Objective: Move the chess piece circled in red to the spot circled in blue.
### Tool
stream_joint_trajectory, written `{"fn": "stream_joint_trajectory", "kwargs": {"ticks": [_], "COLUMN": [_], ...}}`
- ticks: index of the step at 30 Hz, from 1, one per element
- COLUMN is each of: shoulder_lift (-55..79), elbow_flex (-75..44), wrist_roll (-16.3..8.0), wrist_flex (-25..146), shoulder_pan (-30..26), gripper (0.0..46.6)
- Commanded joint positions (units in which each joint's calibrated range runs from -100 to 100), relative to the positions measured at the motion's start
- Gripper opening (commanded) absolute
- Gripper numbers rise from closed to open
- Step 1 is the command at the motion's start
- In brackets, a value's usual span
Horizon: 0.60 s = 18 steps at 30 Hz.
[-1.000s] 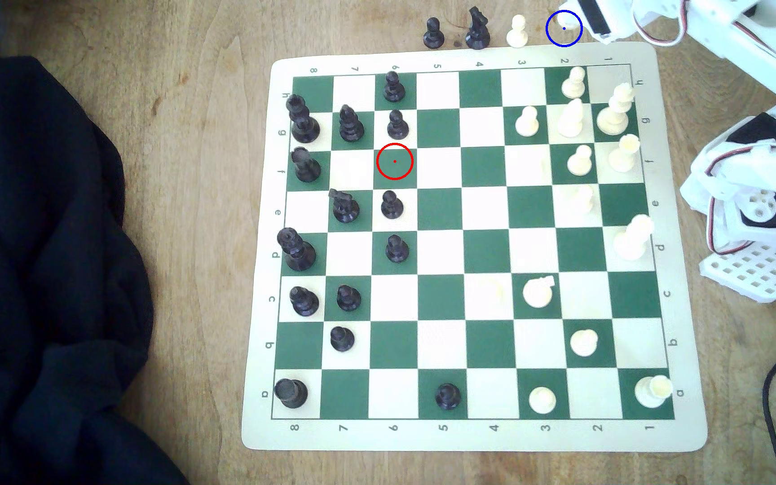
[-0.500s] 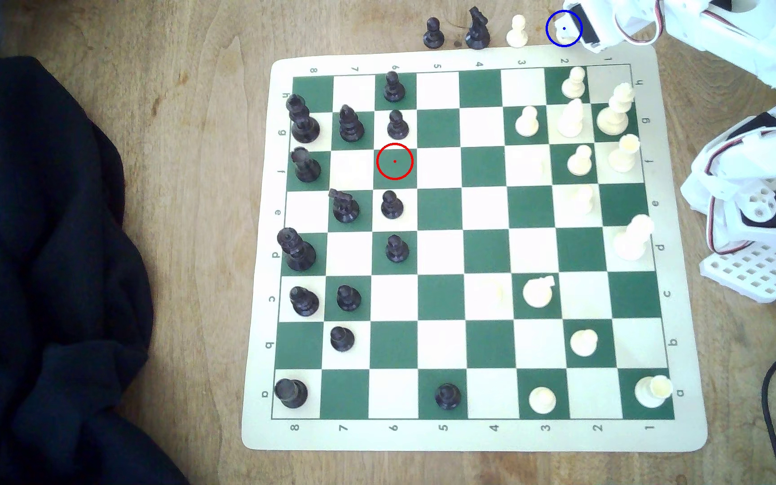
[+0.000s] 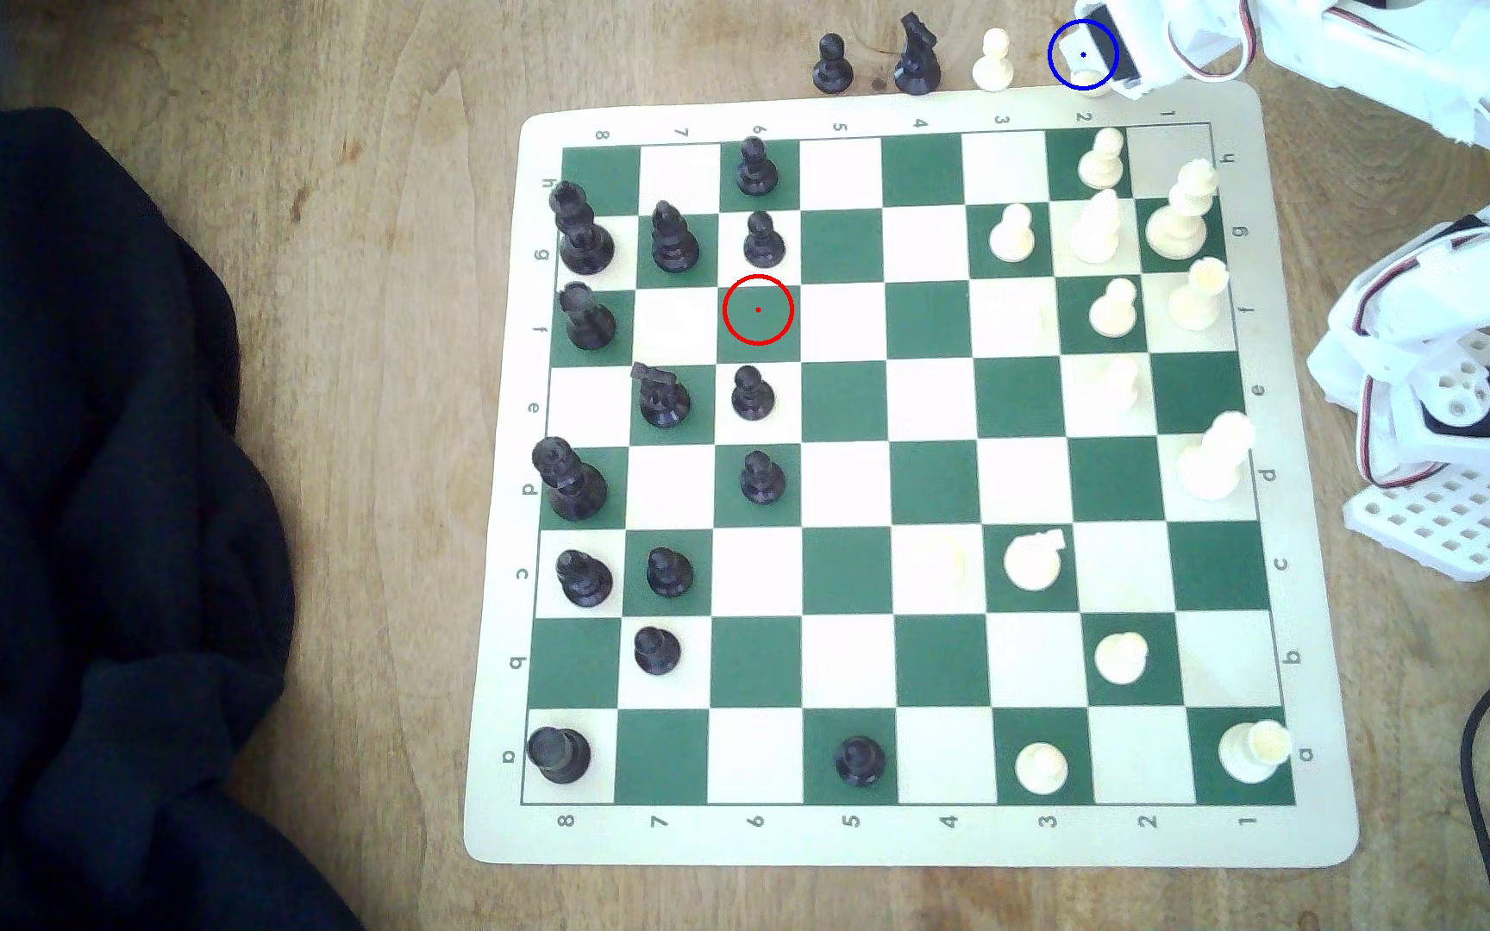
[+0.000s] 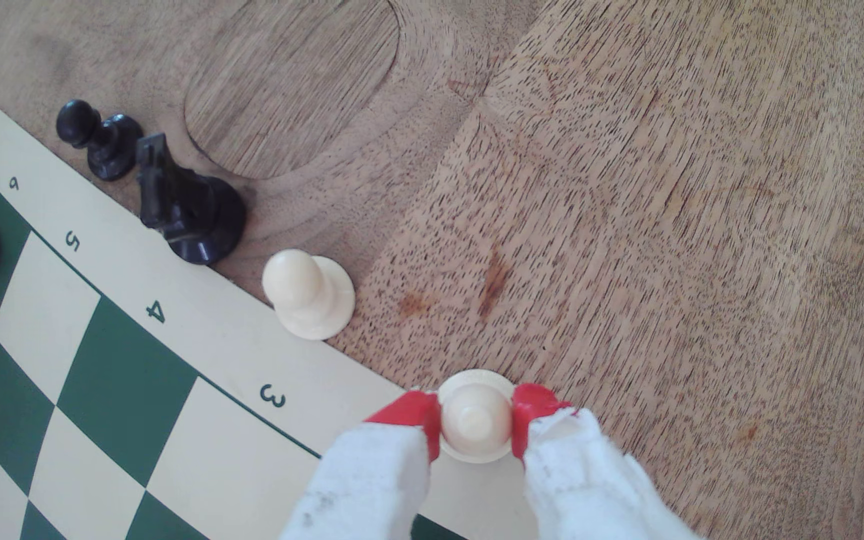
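Note:
The chess piece (image 4: 475, 415), cream-white with a round base and a slim top, stands between the red pads of my gripper (image 4: 476, 428), which is shut on it. Its base straddles the board's cream border and the bare wood. In the exterior view my gripper (image 3: 1098, 55) holds the chess piece (image 3: 1082, 43) inside the spot circled in blue (image 3: 1059, 64), just beyond the board's top edge by file 2. The red ring (image 3: 757, 310) lies on an empty green square.
A white pawn (image 3: 993, 61), a black knight (image 3: 917, 55) and a black pawn (image 3: 832, 64) stand in a row on the wood left of the blue ring. The board (image 3: 849, 841) carries many pieces. A dark cloth (image 3: 96, 492) lies at the exterior view's left; the arm's base (image 3: 1458, 421) at its right.
My gripper has moved a little to the exterior view's left with the piece, further into the blue ring. Nothing on the board has moved.

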Motion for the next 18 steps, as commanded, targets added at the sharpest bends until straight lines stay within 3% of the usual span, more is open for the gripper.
{"fn": "stream_joint_trajectory", "kwargs": {"ticks": [1,15,18], "shoulder_lift": [-0.16,0.78,0.95], "elbow_flex": [-4.12,-3.49,-3.40], "wrist_roll": [-0.10,-0.73,-0.63], "wrist_flex": [-1.73,-2.63,-3.45], "shoulder_pan": [0.05,-0.34,-0.26], "gripper": [1.4,1.1,3.1]}}
